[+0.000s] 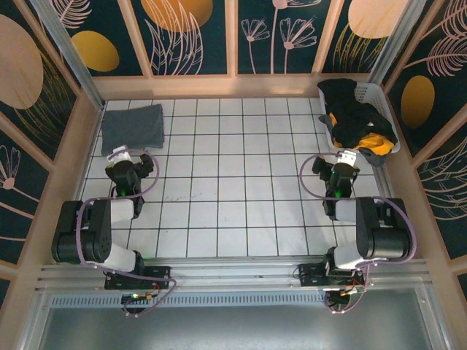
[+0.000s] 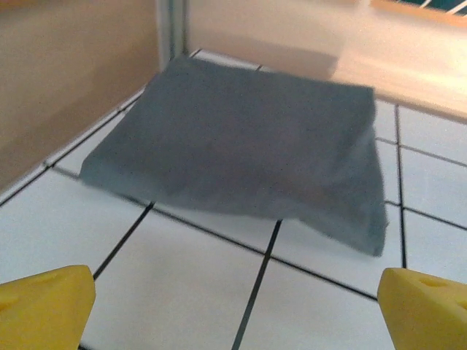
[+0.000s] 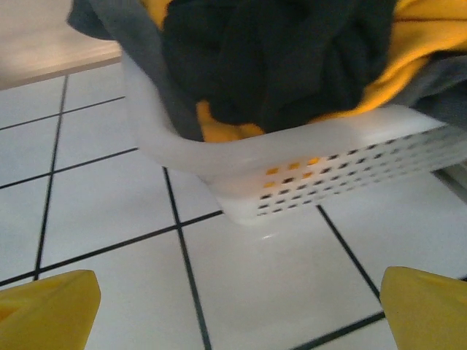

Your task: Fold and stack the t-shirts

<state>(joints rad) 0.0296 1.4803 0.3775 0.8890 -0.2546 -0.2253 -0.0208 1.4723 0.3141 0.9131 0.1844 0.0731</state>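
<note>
Grey t-shirt [image 1: 132, 125] folded flat at 11 o'clock, just ahead of left gripper [image 2: 233, 310]: jaws wide apart, empty. Black and orange t-shirts [image 3: 277, 58] heaped in basket [image 3: 328, 197] at 1 o'clock, near right gripper [image 3: 235, 310]: also wide, empty. Cloth soft, light, limp; probably best to pinch upper black fold.

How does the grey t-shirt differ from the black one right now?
The grey t-shirt is folded into a flat rectangle; the black t-shirt is crumpled. The grey one lies alone on the table; the black one is heaped with orange-yellow cloth in the white basket. Both are plain cloth, held by nothing.
</note>
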